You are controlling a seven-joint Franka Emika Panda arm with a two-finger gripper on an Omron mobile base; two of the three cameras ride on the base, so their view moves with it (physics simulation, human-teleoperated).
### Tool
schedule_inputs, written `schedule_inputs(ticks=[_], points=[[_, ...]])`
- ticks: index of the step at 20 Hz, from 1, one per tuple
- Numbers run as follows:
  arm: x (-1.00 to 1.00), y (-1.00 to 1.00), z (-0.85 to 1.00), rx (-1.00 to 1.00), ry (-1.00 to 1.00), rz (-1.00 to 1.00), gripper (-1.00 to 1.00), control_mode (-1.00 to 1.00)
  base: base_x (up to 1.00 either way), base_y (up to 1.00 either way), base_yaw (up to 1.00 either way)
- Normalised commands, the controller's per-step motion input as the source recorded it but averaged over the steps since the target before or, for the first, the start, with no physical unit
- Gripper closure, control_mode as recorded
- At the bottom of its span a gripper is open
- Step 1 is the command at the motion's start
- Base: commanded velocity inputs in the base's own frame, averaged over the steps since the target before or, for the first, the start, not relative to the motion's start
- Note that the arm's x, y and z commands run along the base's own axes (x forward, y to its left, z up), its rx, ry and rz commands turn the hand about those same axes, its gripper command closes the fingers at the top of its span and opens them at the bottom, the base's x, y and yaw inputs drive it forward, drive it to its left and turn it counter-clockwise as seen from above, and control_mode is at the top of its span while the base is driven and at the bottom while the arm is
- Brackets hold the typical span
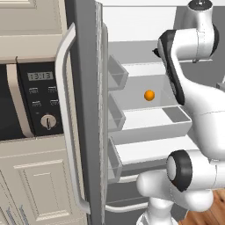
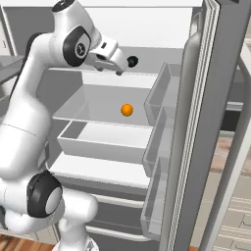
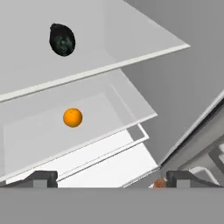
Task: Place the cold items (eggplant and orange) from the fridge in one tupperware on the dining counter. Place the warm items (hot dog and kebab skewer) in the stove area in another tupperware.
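Note:
The fridge [image 1: 90, 66] stands open, white inside. The orange [image 1: 149, 95] [image 2: 127, 110] [image 3: 72, 117] rests alone on a middle glass shelf. One shelf higher lies the eggplant [image 3: 62, 40], a dark oval lump. My gripper [image 3: 113, 178] hovers in front of the shelves, open, with nothing between its fingertips [image 3: 43, 177], well short of both items. In the right base view the hand [image 2: 110, 54] hangs above and left of the orange. The hot dog, kebab skewer, tupperware and dining counter are out of view.
Door bins [image 1: 116, 74] line the open door [image 2: 196, 127] beside the shelves. A pulled-out drawer [image 1: 176, 117] sits under the orange's shelf. A cream cabinet with a black oven panel [image 1: 41, 101] stands left of the fridge.

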Motion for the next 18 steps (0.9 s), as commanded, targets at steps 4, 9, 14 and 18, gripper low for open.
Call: schedule_inputs(ticks=[4, 9, 14, 18], points=[[0.76, 0.0, 0.0, 0.0, -0.17, -0.04, -1.0, -1.0, 0.0, 0.0, 0.0], [0.93, 0.0, -0.02, 0.0, -0.05, -0.01, -1.0, -1.0, 0.0, 0.0, 0.0], [0.92, 0.0, -0.08, 0.01, 0.01, 0.0, -1.0, -1.0, 0.0, 0.0, 0.0], [0.81, -0.19, -0.15, 0.0, 0.01, 0.0, -1.0, -1.0, 0.0, 0.0, 0.0]])
